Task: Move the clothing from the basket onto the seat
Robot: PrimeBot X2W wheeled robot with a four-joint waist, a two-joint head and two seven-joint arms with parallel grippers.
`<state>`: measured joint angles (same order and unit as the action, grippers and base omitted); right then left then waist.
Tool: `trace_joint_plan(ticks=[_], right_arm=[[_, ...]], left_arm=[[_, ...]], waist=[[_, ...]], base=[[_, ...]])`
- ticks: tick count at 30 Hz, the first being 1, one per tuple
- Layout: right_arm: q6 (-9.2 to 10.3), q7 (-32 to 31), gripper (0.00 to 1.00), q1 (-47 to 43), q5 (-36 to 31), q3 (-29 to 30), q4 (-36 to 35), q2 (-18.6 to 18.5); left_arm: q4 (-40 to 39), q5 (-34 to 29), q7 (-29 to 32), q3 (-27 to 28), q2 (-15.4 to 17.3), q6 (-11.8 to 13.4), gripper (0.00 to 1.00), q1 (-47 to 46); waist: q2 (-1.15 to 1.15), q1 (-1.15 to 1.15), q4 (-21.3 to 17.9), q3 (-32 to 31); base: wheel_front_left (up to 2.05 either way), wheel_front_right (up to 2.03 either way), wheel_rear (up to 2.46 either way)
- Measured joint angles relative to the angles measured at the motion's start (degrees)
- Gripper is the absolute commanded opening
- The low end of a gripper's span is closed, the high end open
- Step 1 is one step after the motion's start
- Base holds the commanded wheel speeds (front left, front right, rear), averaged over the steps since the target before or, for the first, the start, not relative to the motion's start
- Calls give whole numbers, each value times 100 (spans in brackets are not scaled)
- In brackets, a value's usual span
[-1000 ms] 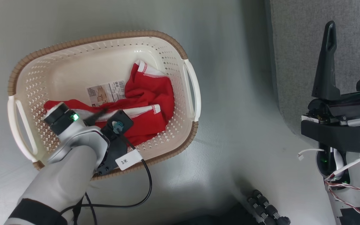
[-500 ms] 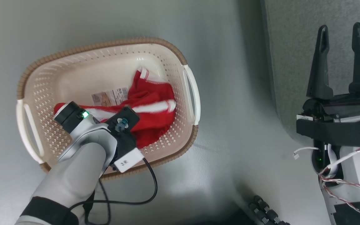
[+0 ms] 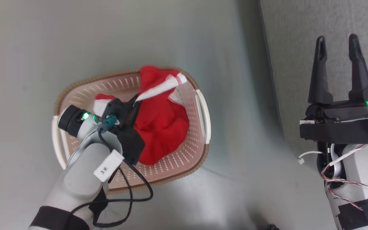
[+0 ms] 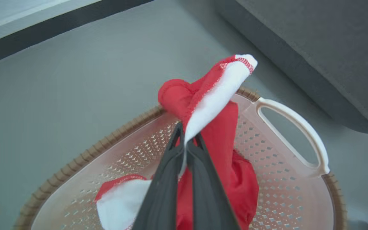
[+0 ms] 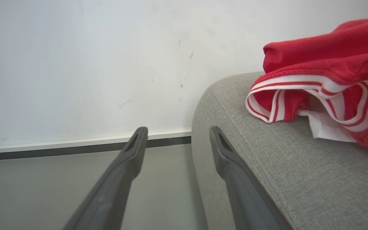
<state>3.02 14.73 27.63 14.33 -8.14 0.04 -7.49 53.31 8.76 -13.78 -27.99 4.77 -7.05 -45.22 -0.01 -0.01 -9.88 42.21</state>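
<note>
Floor [image 3: 123, 38]: plain grey-green, smooth, slight sheen, with a pale glare patch low in the head view. Wall [image 5: 91, 57]: white, flat, with a few small dark scuff marks [image 5: 181, 85] scattered mid-height in the right wrist view. A white skirting board [image 5: 75, 142] runs along the wall's foot. A dark strip [image 5: 75, 149] sits right under it, where it meets the floor. In the left wrist view the same pale band and dark strip cross the top left corner, slanted.

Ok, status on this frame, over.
Left gripper shut on red garment, hanging over basket. Right gripper open, idle at sofa edge. Second garment on sofa. Nothing seen in the way.
</note>
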Motion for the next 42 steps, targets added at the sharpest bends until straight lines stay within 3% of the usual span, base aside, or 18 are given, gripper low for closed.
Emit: trace_joint_plan(ticks=[19, 25, 42], right_arm=[[-303, -1, 100, -11, -25, -100, 1004, 111], [-363, -1, 100, -25, -24, -180, 1289, 175], [-770, -2, 100, -161, -25, -811, 2444, 290]], left_arm=[[-1149, 857, -54, 683, -114, -3, 0, 301], [-1352, 931, -55, 716, -114, -5, 0, 446], [-1486, 1137, -69, 637, -123, -12, 0, 580]], waist=[[0, -1, 483, -1674], [0, 0, 559, -2108], [0, 0, 717, -3581]], base=[[0, 0, 0], [0, 0, 0], [0, 0, 0]])
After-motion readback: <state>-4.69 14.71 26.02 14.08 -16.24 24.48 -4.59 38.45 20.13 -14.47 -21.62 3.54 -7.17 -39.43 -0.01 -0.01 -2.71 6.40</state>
